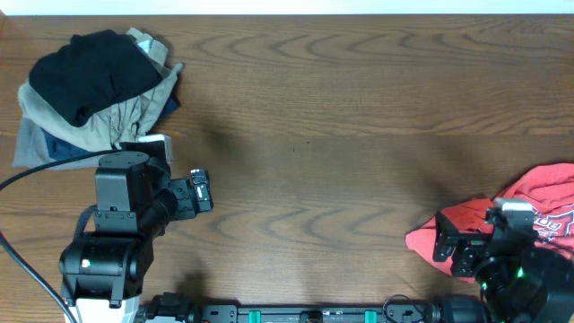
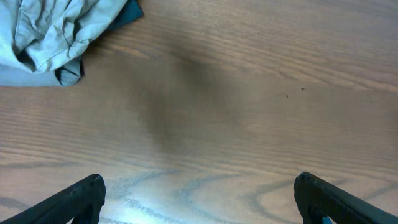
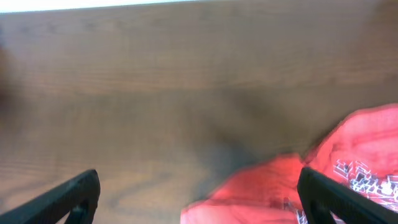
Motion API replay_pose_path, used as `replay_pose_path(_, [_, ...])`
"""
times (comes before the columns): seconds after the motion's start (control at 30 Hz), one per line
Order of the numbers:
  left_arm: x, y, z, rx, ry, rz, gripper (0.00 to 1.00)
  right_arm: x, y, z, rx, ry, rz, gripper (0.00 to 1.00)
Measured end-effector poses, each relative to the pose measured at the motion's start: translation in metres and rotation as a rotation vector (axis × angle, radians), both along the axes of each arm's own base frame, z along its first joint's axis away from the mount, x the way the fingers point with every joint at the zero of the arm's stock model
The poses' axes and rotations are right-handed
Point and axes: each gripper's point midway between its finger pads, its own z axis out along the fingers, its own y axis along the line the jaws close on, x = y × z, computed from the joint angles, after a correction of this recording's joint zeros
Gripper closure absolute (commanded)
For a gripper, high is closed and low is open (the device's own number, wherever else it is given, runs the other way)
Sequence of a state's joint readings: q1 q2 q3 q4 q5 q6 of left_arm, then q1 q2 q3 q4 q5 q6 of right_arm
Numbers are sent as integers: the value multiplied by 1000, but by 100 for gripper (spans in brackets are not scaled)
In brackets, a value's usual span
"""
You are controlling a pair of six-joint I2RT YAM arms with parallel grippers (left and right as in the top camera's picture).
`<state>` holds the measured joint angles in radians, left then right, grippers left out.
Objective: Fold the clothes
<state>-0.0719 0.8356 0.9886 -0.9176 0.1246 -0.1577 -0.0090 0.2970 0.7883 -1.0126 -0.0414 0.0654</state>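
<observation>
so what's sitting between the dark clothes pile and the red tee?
Nothing. In the overhead view, only bare wooden table runs between the clothes pile and the red tee.

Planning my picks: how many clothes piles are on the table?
2: heap topped by black garment, far left; red tee, near right edge. Garments may hide underneath.
</observation>
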Motion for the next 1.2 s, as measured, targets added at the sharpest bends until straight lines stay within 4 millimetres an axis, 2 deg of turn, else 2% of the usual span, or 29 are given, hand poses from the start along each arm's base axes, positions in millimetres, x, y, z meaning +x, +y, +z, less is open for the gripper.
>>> replay_pose_path(0.27, [0, 0, 0, 0, 0, 0, 2, 17, 12, -21, 2, -212, 64, 1])
replay_pose_path(0.53, [0, 0, 0, 0, 0, 0, 2, 52, 14, -26, 3, -407, 67, 1])
replay_pose_path(0.67, [0, 0, 0, 0, 0, 0, 2, 66, 15, -35, -13, -486, 71, 1])
replay_pose_path(0.87, [0, 0, 0, 0, 1, 0, 2, 77, 15, -80, -45, -445, 81, 1])
replay_pose_path(1.2, [0, 0, 0, 0, 0, 0, 2, 77, 13, -79, -178, -456, 106, 1])
